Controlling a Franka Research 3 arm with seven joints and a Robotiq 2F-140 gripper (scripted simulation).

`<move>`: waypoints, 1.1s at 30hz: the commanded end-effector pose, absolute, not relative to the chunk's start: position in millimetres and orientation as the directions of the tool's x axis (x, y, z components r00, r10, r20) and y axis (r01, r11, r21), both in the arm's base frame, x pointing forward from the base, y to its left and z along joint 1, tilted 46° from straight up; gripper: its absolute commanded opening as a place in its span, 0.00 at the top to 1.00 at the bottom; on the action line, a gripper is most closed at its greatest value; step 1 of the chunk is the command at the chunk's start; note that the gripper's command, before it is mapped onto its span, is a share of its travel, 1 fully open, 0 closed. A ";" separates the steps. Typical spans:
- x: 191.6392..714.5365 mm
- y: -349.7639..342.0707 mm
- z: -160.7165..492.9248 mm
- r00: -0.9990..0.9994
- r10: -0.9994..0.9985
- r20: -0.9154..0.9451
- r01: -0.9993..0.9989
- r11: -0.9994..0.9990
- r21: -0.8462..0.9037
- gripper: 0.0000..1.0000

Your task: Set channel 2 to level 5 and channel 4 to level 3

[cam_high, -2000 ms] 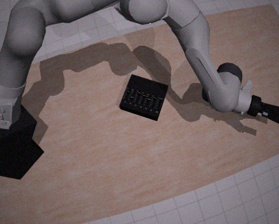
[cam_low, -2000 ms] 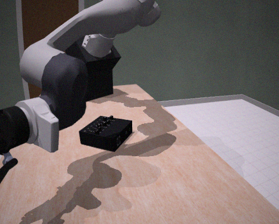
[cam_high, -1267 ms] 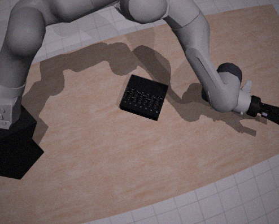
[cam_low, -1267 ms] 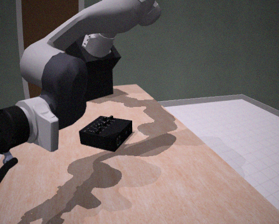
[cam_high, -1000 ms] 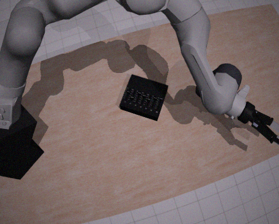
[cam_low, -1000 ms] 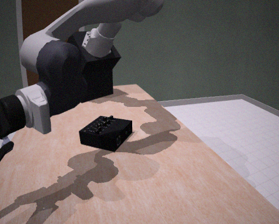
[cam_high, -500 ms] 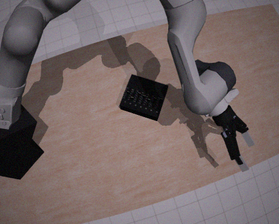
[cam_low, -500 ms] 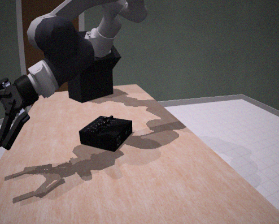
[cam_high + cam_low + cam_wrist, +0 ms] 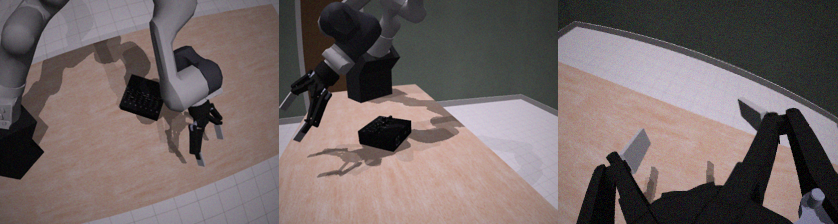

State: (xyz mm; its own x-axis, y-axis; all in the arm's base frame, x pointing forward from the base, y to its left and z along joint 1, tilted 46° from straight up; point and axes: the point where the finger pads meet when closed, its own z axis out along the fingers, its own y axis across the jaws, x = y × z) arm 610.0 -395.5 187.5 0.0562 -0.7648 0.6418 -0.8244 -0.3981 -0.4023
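The black lighting desk (image 9: 143, 98) (image 9: 384, 133) stands flat on the table. Its faders lie in a band across its top, but the channel numbers, scale marks and cap levels are too small and dark to read. The forearm hides part of its right edge in the top view. My gripper (image 9: 210, 147) (image 9: 290, 121) (image 9: 691, 122) is wide open with nothing between its fingertips. It hangs above the table, clear of the desk, to its lower right in the top view and to its left in the exterior view. The desk does not show in the wrist view.
The wooden table (image 9: 93, 169) (image 9: 437, 192) carries the desk and the arm's black base (image 9: 20, 153) (image 9: 370, 79). The table's edge shows beyond the fingers in the wrist view. The arm's shadows fall around the desk. The arm's elbow and wrist pass close over the desk's right side in the top view.
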 end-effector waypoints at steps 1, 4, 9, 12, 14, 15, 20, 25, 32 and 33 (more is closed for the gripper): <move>607.4 -374.2 183.2 0.055 -0.814 0.578 -0.812 -0.373 -0.448 0.00; 607.4 -374.2 183.2 0.055 -0.814 0.578 -0.812 -0.373 -0.448 0.00; 588.6 -340.4 175.7 0.050 -0.880 0.473 -0.810 -0.313 -0.496 0.00; 588.6 -340.4 175.7 0.050 -0.880 0.473 -0.810 -0.313 -0.496 0.00; 588.6 -340.4 175.7 0.050 -0.880 0.473 -0.810 -0.313 -0.496 0.00; 588.6 -340.4 175.7 0.050 -0.880 0.473 -0.810 -0.313 -0.496 0.00; 588.6 -340.4 175.7 0.050 -0.880 0.473 -0.810 -0.313 -0.496 0.00; 588.6 -340.4 175.7 0.050 -0.880 0.473 -0.810 -0.313 -0.496 0.00; 588.6 -340.4 175.7 0.050 -0.880 0.473 -0.810 -0.313 -0.496 0.00; 588.6 -340.4 175.7 0.050 -0.880 0.473 -0.810 -0.313 -0.496 0.00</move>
State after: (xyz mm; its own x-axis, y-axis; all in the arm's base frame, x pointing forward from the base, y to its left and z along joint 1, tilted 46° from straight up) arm 588.5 -342.1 176.0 0.0466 -0.8778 0.4768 -0.8094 -0.3128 -0.4969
